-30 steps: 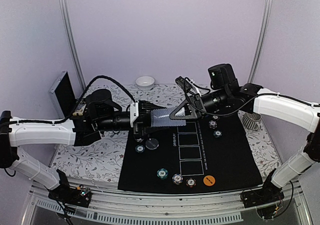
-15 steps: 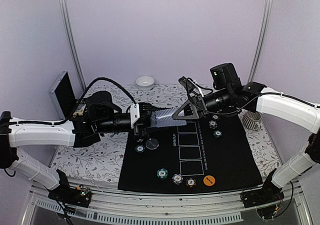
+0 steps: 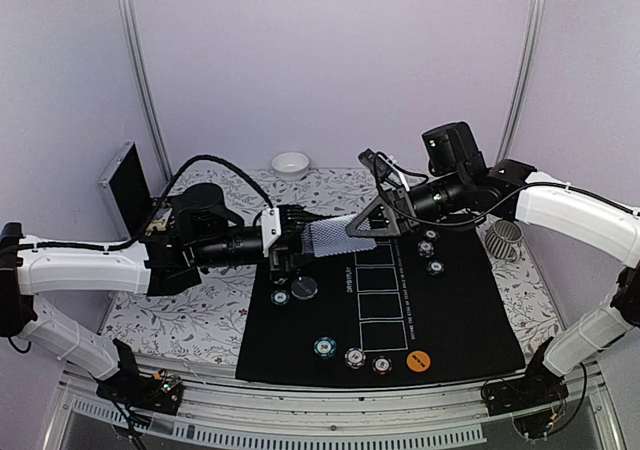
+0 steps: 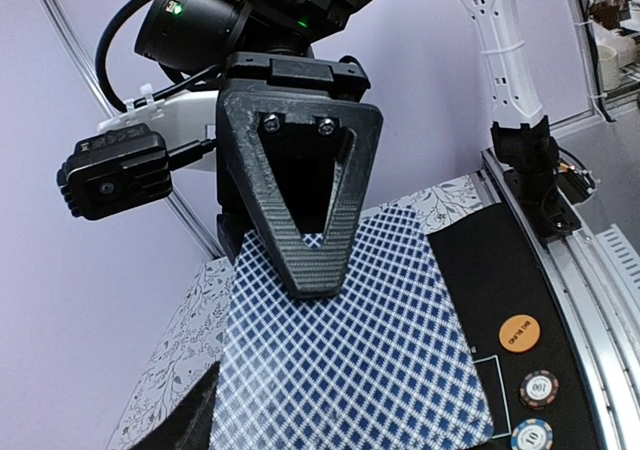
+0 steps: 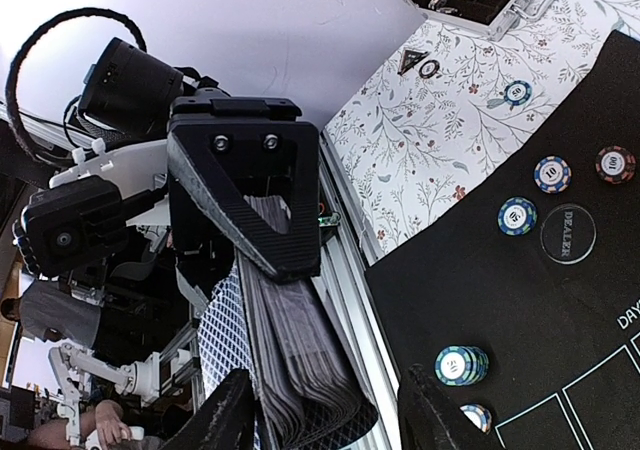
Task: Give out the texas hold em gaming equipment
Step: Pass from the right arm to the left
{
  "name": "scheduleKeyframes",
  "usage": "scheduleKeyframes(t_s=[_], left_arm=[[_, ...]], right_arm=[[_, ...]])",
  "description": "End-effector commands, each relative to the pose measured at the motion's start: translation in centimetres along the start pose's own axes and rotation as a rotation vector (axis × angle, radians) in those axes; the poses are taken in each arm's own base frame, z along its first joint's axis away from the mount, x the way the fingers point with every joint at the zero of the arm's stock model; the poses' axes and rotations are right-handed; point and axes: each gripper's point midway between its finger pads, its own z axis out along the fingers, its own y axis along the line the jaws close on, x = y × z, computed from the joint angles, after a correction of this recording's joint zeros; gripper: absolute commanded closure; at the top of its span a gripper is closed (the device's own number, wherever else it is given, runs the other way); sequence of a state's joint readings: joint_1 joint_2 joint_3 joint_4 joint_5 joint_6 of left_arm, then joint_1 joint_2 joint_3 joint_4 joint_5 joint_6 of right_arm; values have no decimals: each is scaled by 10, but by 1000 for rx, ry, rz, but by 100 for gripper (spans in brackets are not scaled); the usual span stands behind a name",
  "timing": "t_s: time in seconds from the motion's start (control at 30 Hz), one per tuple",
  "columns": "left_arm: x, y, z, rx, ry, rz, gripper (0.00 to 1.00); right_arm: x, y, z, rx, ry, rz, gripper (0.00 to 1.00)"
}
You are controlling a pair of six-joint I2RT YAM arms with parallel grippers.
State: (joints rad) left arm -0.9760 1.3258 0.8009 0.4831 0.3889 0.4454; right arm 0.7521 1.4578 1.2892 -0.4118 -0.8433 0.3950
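Clamps the deck of playing cards [image 3: 328, 236] in the left hand [image 3: 288, 242], aloft above the far left part of the black mat [image 3: 450, 310] and well clear of the counter [image 3: 180, 310]. Meets it from the right with the right hand [image 3: 358, 228], laying one finger [image 4: 305, 270] flat on the patterned back of the top card and straddling the deck's edge; cannot tell from any view whether closed on a card or merely resting there. Looks like peeling off a card to deal. To do it well: hold the left grip firm and level so as not to spill the fanned stack. Pinch only the topmost card, near its edge. Draw it straight off to the right, parallel to the card face, without dragging the second card along. Check for a single card before lowering. Then set it flat in one of the white rectangles [image 3: 378, 305], steering around the dealer button [image 3: 304, 288] to their left and the poker chips [image 3: 426, 249] just to their right.
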Motion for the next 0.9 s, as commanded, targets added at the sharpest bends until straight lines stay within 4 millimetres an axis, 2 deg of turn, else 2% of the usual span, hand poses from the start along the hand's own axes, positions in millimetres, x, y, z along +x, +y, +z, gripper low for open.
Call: scheduleKeyframes(t_s=[0.0, 0.17, 0.4, 0.6, 0.67, 0.8, 0.87], left_arm=[[-8, -6, 3, -4, -35, -24, 48], [-13, -8, 5, -22, -62, -33, 48], [-13, -7, 6, -42, -58, -15, 47], [-13, -8, 8, -38, -53, -2, 45], [-13, -9, 7, -37, -53, -1, 38], [-8, -13, 4, -31, -40, 9, 3], [-6, -19, 1, -24, -47, 29, 2]], right_arm=[[-10, 11, -5, -21, -27, -34, 51], [-5, 7, 5, -86, -14, 21, 53], [-3, 5, 11, -121, 1, 50, 70], [0, 6, 13, -150, 12, 57, 90], [-1, 7, 12, -158, 9, 54, 96], [-4, 14, 8, -167, -6, 37, 97], [-6, 19, 5, -181, -12, 22, 97]])
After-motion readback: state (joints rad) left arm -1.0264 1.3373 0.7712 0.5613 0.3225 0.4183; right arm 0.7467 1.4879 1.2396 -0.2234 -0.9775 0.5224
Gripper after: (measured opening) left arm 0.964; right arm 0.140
